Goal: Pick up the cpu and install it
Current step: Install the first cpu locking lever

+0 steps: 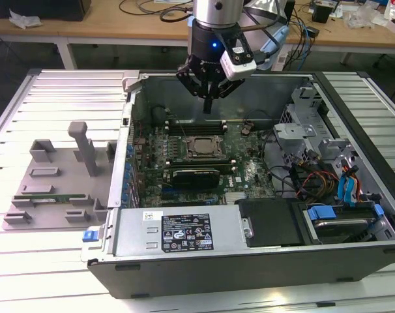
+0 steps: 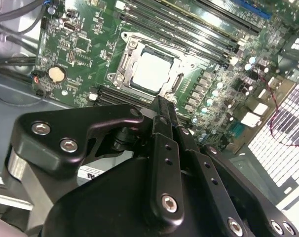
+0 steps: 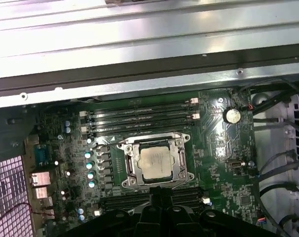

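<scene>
cpu (image 3: pixel 156 163) lay flat in its socket, square with the board; gripper (image 1: pixel 209 98) hung above, fingers pressed together, empty.

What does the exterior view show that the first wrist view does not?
The exterior view alone takes in the grey tray on the slatted table, the drive bay with blue tabs and the gripper hanging above the open case. The first wrist view shows the coin battery close up. Both show the cpu sitting in its motherboard socket.
</scene>
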You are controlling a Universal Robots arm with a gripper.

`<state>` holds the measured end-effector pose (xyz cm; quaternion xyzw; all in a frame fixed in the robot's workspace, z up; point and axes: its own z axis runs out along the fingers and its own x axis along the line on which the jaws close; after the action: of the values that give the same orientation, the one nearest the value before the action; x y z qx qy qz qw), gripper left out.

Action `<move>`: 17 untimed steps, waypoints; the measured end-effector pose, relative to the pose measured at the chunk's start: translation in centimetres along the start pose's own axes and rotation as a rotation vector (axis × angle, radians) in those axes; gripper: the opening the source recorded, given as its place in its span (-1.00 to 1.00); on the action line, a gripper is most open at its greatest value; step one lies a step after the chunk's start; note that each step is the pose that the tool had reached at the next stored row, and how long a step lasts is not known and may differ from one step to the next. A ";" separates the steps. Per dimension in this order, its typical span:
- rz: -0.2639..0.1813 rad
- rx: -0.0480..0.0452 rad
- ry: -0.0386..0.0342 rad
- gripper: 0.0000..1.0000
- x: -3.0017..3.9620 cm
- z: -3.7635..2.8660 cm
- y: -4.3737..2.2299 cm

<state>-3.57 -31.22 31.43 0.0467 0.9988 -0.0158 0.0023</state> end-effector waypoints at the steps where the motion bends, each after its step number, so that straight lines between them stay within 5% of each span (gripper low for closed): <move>1: -0.042 -0.0021 -0.0011 -0.79 0.00 0.00 0.01; 5: -0.108 -0.0034 -0.0031 -0.79 0.00 0.01 0.02; 17: -0.110 -0.0025 -0.0032 -0.79 0.70 0.01 -0.05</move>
<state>-4.27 -31.20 31.42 -0.0083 0.9999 -0.0147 0.0031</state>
